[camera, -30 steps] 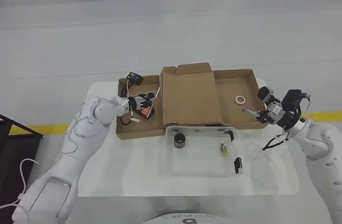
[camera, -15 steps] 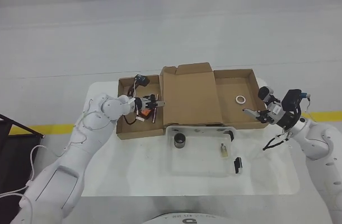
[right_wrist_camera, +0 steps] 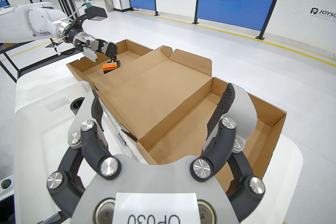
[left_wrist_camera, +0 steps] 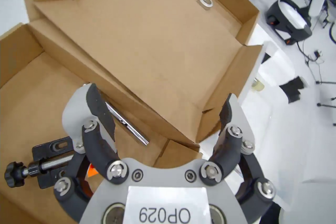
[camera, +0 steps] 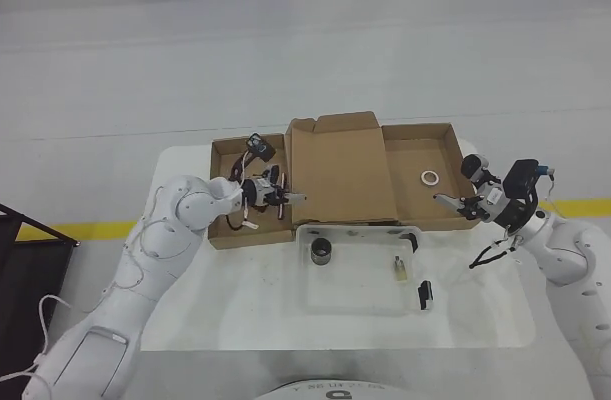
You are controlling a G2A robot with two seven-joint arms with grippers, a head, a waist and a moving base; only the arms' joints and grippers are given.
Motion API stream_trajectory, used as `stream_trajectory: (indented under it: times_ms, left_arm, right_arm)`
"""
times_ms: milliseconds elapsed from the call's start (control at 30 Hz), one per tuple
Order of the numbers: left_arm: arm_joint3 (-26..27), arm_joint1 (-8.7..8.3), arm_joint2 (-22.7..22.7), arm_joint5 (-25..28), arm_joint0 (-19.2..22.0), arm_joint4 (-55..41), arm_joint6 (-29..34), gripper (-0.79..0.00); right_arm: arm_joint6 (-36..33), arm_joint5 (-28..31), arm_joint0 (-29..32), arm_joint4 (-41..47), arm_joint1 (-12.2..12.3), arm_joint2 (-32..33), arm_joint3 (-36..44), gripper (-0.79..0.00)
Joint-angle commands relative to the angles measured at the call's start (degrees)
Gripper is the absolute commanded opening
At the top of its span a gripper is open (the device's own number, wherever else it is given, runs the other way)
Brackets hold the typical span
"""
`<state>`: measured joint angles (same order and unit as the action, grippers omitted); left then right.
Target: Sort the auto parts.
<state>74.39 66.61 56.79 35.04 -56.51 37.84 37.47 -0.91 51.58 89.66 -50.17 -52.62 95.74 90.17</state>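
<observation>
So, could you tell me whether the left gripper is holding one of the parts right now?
No, the left gripper is open above the cardboard box, with nothing between its fingers.

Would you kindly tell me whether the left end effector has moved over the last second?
Yes. The left end effector has shifted across the box compartment toward the folded centre flap.

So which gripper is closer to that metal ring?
Right. The right gripper is near the ring, at that end of the box; the left gripper is over the opposite end.
</observation>
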Motion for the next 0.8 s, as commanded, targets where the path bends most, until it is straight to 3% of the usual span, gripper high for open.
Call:
stream_trajectory:
  times_ms: [0,200,467,600,767]
  left_arm:
    - [5.70,-0.69,0.25,2.84,-2.54,1.67,2.26,0.000]
    - [7.24,-0.79,0.20,3.51,-2.89,2.20,2.39,0.000]
    - [18.13,-1.10,-3.57,6.82,-5.95,8.36,3.88,0.000]
    - [21.22,-1.34,-4.56,9.56,-6.50,10.74,3.59,0.000]
    - [23.30,-1.33,-7.31,6.74,-5.97,8.38,11.68,0.000]
  right_arm:
    - [0.00,0.00,0.00,0.00,0.00,0.00,0.00,0.000]
    - [0.00,0.00,0.00,0.00,0.00,0.00,0.00,0.000]
    - [0.00,0.00,0.00,0.00,0.00,0.00,0.00,0.000]
    - [0.00,0.00,0.00,0.00,0.00,0.00,0.00,0.000]
    - [0.00,0.00,0.00,0.00,0.00,0.00,0.00,0.000]
